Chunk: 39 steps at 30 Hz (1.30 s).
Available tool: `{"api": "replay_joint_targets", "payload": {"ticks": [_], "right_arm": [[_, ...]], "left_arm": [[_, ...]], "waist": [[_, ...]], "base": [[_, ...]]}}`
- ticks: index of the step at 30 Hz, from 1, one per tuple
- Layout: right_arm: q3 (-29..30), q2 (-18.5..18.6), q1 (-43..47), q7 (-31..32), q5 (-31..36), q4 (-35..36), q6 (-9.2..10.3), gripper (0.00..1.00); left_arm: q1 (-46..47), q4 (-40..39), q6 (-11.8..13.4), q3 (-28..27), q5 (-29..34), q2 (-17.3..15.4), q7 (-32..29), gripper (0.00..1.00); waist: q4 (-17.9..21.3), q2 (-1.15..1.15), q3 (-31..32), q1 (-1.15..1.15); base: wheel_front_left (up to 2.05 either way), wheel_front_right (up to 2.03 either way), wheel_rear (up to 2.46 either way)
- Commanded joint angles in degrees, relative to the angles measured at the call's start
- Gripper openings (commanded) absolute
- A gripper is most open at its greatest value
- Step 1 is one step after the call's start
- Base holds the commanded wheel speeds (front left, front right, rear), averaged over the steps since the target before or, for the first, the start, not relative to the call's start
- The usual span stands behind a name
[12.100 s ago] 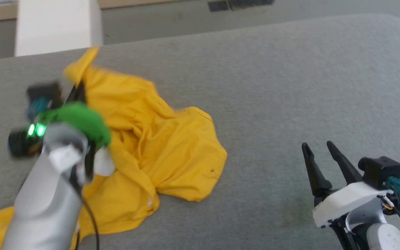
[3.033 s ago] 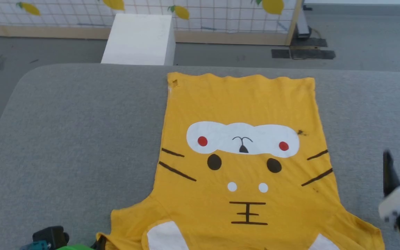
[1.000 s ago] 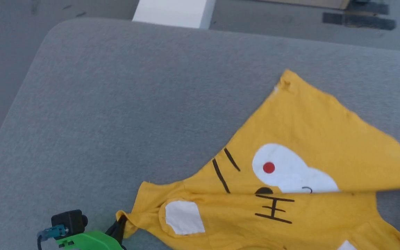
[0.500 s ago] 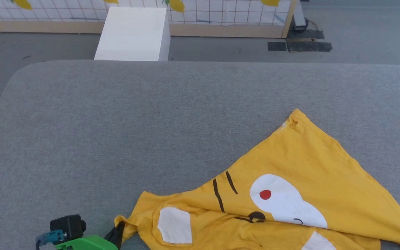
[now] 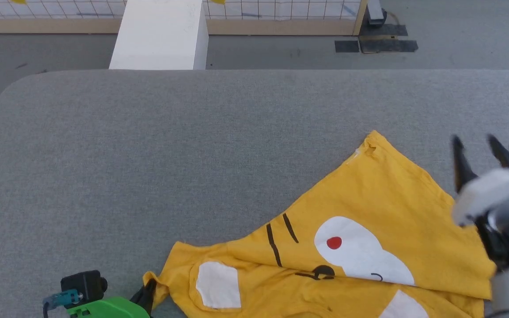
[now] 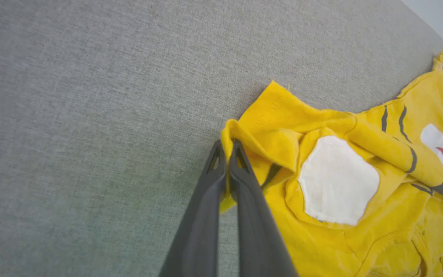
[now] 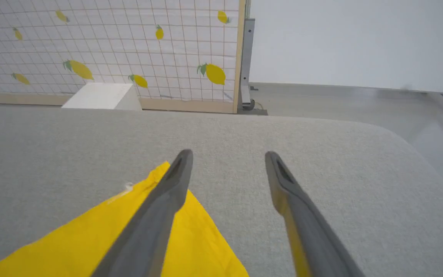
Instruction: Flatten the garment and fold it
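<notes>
On grey surface [image 5: 148,154], garment [image 5: 391,198] folded over, right gripper [image 5: 474,140] newly open

No readable text, label, brand, number anywhere; garment [image 5: 391,194] print shows cat-face marks only, no letters.

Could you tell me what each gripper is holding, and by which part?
Left gripper pinches the garment by its sleeve edge; right gripper is open, holding nothing.

Before you lies a wide grey fabric-covered bench [image 5: 192,141] with rounded corners. Beyond its far edge you see a white rectangular block [image 5: 157,35] on the grey floor [image 5: 457,39] — behind it, a wood-framed grid screen printed with yellow lemons [image 7: 110,50]. Flat black patches [image 5: 376,45] lie near the screen's post.
</notes>
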<state>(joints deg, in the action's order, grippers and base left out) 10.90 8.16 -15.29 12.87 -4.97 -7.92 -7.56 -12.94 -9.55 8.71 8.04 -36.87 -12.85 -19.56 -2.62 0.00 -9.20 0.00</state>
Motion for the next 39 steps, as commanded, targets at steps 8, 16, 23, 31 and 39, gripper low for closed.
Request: {"api": "replay_joint_targets", "payload": {"ticks": [8,16,23,31,39], "right_arm": [[-15.05,1.40,-17.56,-5.58,-2.13,-19.99,0.08,1.00],[-14.35,1.53,-28.62,5.24,1.30,-38.85,0.08,1.00],[-11.19,2.37,-36.03,17.23,7.33,-47.84,0.08,1.00],[-8.59,1.95,-37.23,26.64,12.17,-49.75,0.08,0.00],[-11.12,1.69,-32.66,12.03,9.33,-43.49,0.08,0.00]], "left_arm": [[3.59,0.09,-0.58,0.65,0.18,-0.15,0.79,0.00],[6.12,1.58,-1.54,2.04,0.41,0.42,1.36,0.00],[8.44,3.29,-2.71,3.67,0.24,1.53,2.18,0.00],[8.72,4.52,-2.65,3.56,-0.05,1.61,2.73,0.00],[7.65,4.79,-2.28,3.14,-0.24,1.16,3.09,0.00]], "waist": [[-1.85,0.00,-4.11,0.00],[-4.96,0.00,-6.44,0.00],[-8.03,0.00,-10.33,0.00],[-7.99,0.00,-10.10,0.00],[-5.52,0.00,-5.36,0.00]], "base": [[0.00,0.00,0.00],[0.00,0.00,0.00],[0.00,0.00,0.00],[0.00,0.00,0.00],[0.00,0.00,0.00]]}}
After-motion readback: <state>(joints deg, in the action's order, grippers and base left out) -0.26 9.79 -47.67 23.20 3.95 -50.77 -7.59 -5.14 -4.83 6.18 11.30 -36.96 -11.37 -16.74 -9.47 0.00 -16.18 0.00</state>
